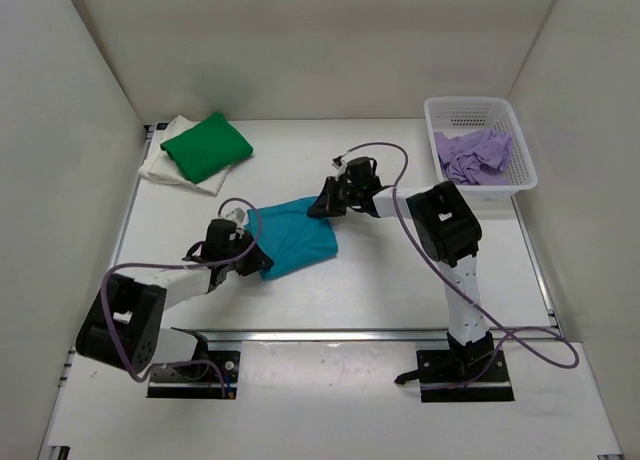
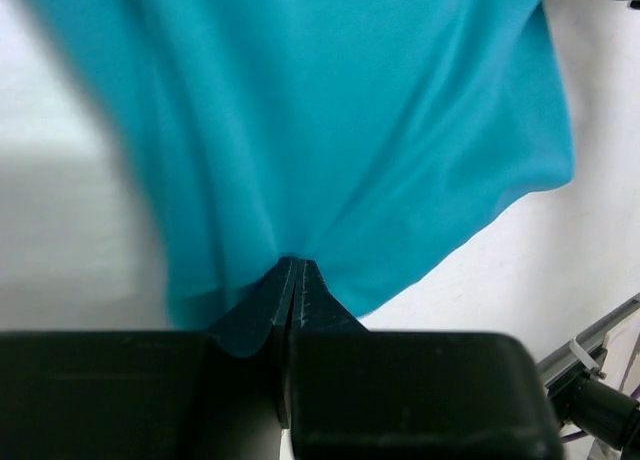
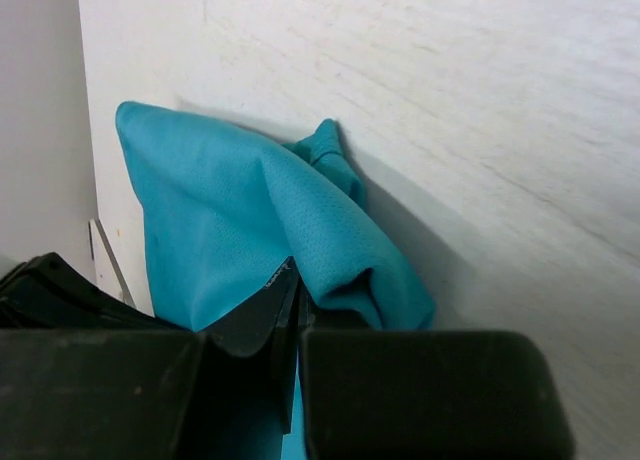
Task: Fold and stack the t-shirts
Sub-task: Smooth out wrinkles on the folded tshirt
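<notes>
The teal t-shirt (image 1: 297, 236) lies folded at the table's middle, stretched between both grippers. My left gripper (image 1: 256, 262) is shut on its near left edge; the left wrist view shows the cloth (image 2: 330, 130) pinched at the closed tips (image 2: 293, 265). My right gripper (image 1: 322, 204) is shut on its far right edge; the right wrist view shows folded cloth (image 3: 250, 215) held at the tips (image 3: 297, 280). The green t-shirt (image 1: 207, 146) lies folded on the cream-white one (image 1: 170, 170) at the back left. The lilac t-shirt (image 1: 474, 156) lies crumpled in the basket.
The white mesh basket (image 1: 522, 170) stands at the back right. White walls enclose the table on three sides. A metal rail (image 1: 330, 333) runs along the near edge by the arm bases. Purple cables loop from both arms.
</notes>
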